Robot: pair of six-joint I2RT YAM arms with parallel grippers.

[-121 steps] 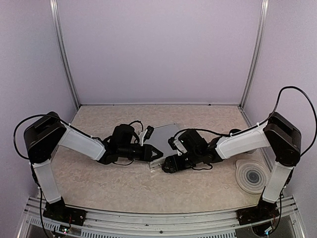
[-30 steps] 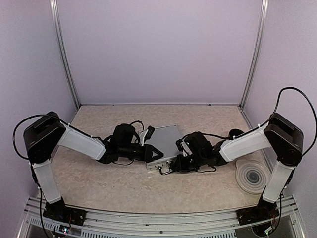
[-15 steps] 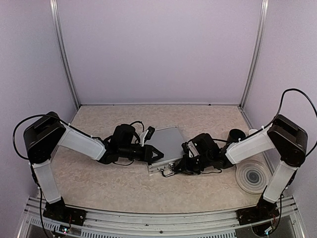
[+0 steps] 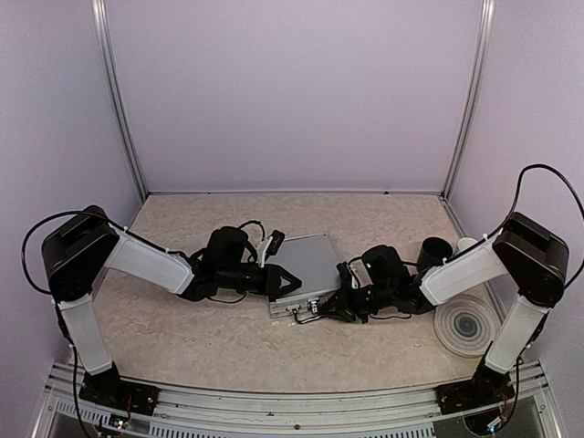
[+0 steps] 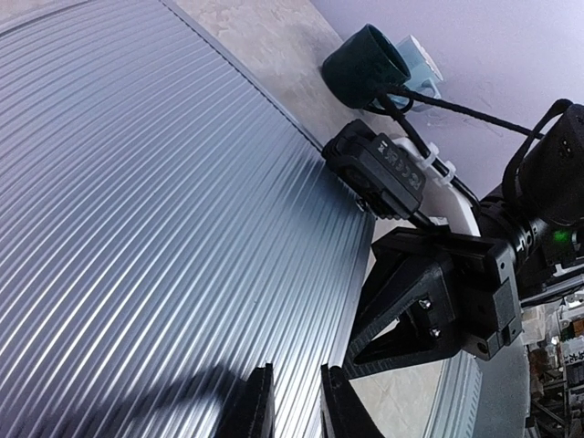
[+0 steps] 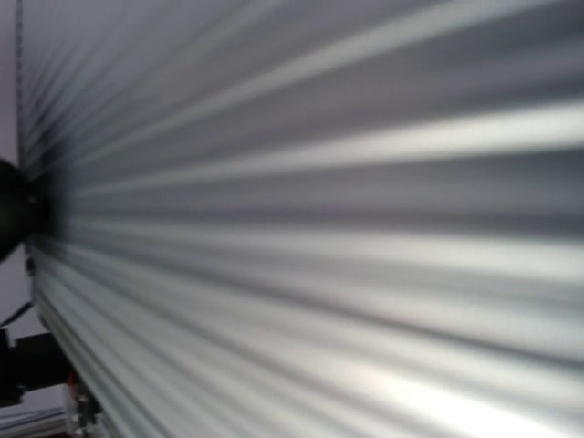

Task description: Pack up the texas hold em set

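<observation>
1. Top view: your ribbed silver case [image 4: 306, 263] lies shut and flat near the middle of the desk [image 4: 228, 342], with its latches on the near edge.
   - The left fingers [image 4: 294, 281] rest over the lid at the case's 8 o'clock corner.
   - The right fingers [image 4: 327, 307] sit low at the case's 5 o'clock, right against that near edge. They are fully closed, and you cannot tell whether they pinch anything.
   - A dark mug [image 4: 436, 250] and a pale-blue mug [image 4: 465, 245] stand side by side at the case's 3 o'clock, apart from it.
   - A round grey ringed coaster [image 4: 465, 324] lies at the case's 4 o'clock, further out.

2. Left wrist view: the ribbed lid fills the picture from 7 to 12 o'clock.
   - Your left fingers show at 6 o'clock with a narrow gap between them. Only the lid's ribs show through the gap, and nothing is held.
   - The right arm's black wrist sits at 4 o'clock, just past the lid's edge.
   - The two mugs stand at 1 o'clock, the dark one in front.

3. Right wrist view: blurred silver ribs of the case fill the whole picture, very close to the lens.
   - The right fingers themselves are not visible here.
   - A dark round shape at 9 o'clock is too blurred to name.
</observation>
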